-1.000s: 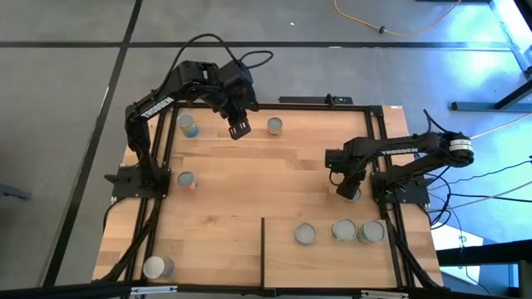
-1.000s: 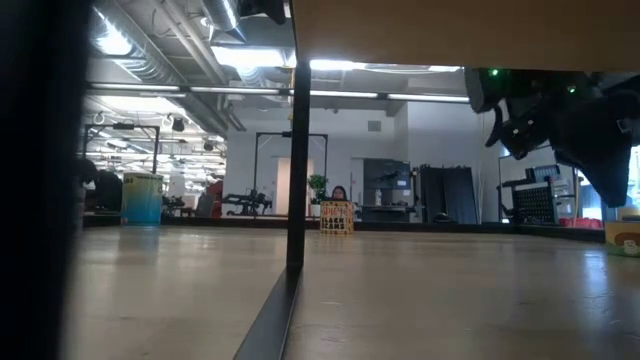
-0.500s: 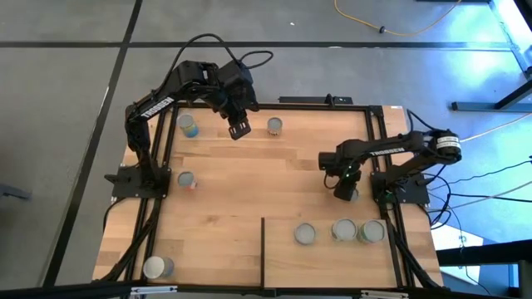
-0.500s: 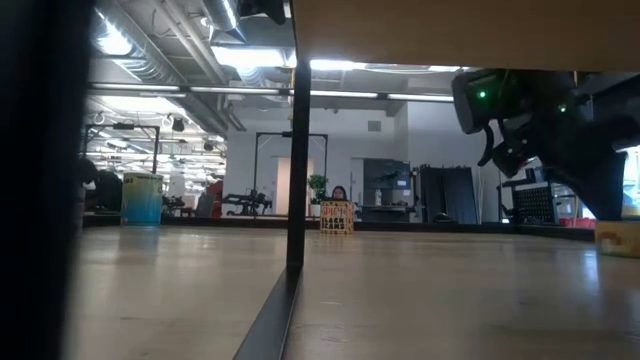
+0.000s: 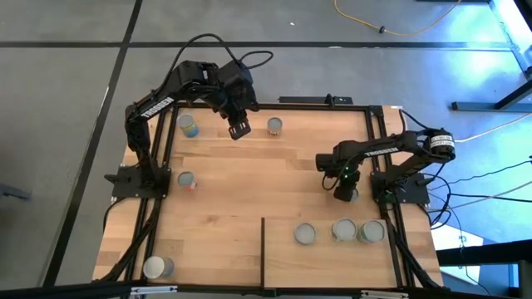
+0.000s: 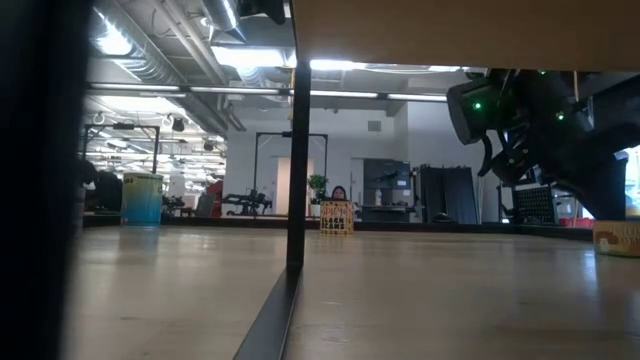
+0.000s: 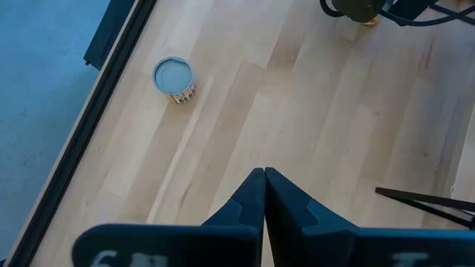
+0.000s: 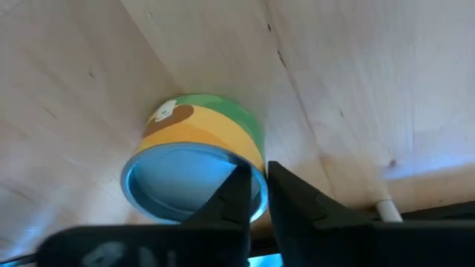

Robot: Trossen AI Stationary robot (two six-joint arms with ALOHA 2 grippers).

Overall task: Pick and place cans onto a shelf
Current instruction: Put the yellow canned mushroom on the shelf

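Right wrist view: narrowed jaws pinch the metal rim of a round green-yellow can [image 8: 199,172] on the pale plank bench [image 8: 89,67]; right gripper [image 5: 343,193] has edged inward. Left gripper [image 5: 239,129] hangs closed.

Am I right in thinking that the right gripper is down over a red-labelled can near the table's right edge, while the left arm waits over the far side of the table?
Nearly: the can is not red. The right wrist view shows a green and yellow label under the right gripper. The rest holds: in the high view it sits near the table's right edge, and the left gripper waits over the far side.
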